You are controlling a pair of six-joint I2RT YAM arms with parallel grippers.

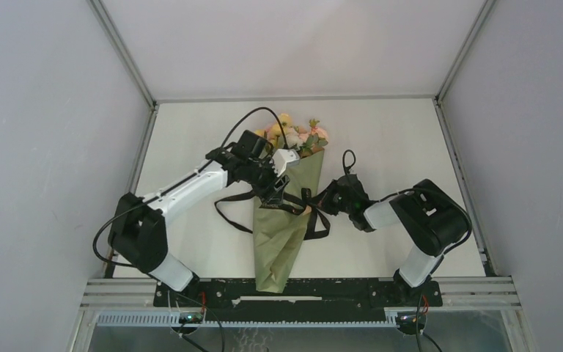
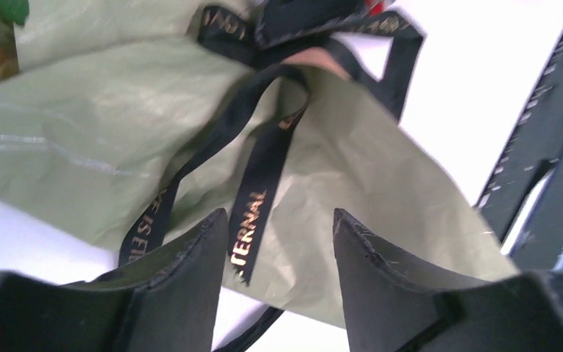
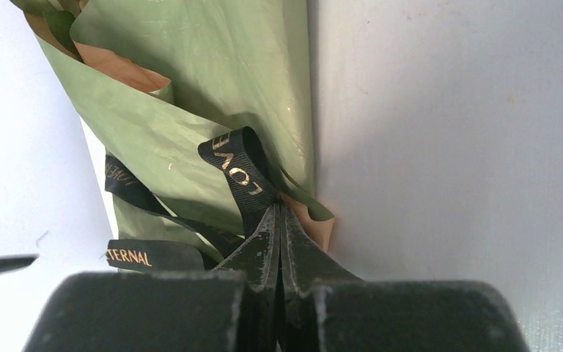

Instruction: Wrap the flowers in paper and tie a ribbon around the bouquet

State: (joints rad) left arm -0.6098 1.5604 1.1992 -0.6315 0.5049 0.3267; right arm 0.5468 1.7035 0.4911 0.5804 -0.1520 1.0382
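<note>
The bouquet [image 1: 282, 231] lies lengthwise on the table, an olive-green paper [image 2: 81, 147] cone with the flowers [image 1: 297, 133] sticking out at its far end. A black ribbon [image 2: 260, 191] with gold lettering crosses the cone's middle, and its loops trail off to both sides. My left gripper [image 2: 278, 213] hovers open over the paper; a loose ribbon end lies below the gap between its fingers, free of both fingers. My right gripper [image 3: 278, 209] is shut on a ribbon [image 3: 238, 172] loop at the cone's right edge, where the paper [image 3: 220, 66] shows its peach reverse.
A black rail [image 1: 300, 290] runs along the near table edge, just below the cone's tip. Grey walls with metal frame bars [image 1: 146, 147] enclose the table on three sides. A ribbon loop [image 1: 223, 213] lies on the white tabletop left of the cone.
</note>
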